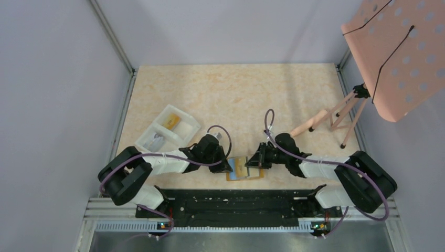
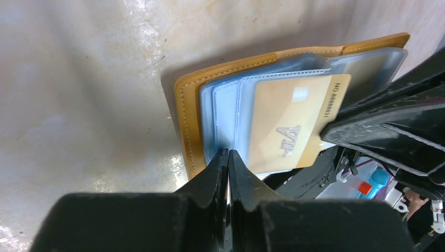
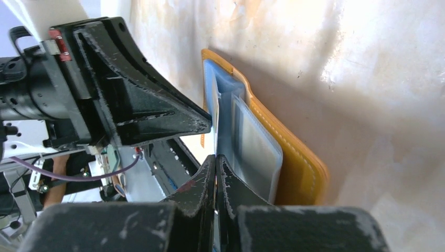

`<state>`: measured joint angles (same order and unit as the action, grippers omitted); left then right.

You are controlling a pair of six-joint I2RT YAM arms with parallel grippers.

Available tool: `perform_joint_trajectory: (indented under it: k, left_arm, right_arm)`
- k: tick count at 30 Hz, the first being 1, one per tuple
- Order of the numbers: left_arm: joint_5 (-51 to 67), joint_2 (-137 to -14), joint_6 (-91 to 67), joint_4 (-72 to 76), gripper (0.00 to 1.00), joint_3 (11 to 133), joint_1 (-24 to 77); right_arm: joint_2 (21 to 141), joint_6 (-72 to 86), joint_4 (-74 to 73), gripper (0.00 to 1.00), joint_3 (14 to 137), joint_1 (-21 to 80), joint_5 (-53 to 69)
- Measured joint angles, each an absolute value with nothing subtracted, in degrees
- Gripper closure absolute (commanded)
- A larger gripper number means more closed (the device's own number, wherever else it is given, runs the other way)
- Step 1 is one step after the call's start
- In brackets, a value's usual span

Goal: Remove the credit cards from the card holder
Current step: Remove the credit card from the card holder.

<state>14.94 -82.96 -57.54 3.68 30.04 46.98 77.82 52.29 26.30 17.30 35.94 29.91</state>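
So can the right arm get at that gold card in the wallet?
Probably yes. The gold card sticks out of the clear sleeves, and the right end effector looks shut on its free edge; the left end effector pinches the card holder.

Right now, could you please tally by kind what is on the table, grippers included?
Card holder: 1
Gold card: 1
White tray: 1
Small tray items: 2
Pink stand: 1
Left gripper, right gripper: 2
Total: 8
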Motion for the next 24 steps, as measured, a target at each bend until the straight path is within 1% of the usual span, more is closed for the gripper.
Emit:
perform_joint_trajectory:
  k: [5,11,15,22,24]
  left_arm:
    - [14.98,-83.05,-57.49,3.40,0.91,30.35,47.00]
    - [14.94,-83.18,-57.32,2.17,0.91,31.00,47.00]
    - [14.92,-83.18,-57.30,1.78,0.90,31.18,47.00]
    - [14.76,-83.05,-56.40,-0.30,0.81,32.36,47.00]
    - [14.26,-82.72,-55.53,-2.13,0.77,33.30,47.00]
  right_arm:
    - [73.01,49.98,21.89,1.00,17.30,35.00,30.13]
    - [72.79,48.40,19.25,1.00,17.39,34.76,31.18]
    - [71.85,46.70,14.06,1.00,18.85,33.63,30.83]
    - [63.11,42.13,2.39,1.00,22.81,29.91,28.73]
    - [60.82,40.66,-0.60,1.00,23.97,28.91,28.25]
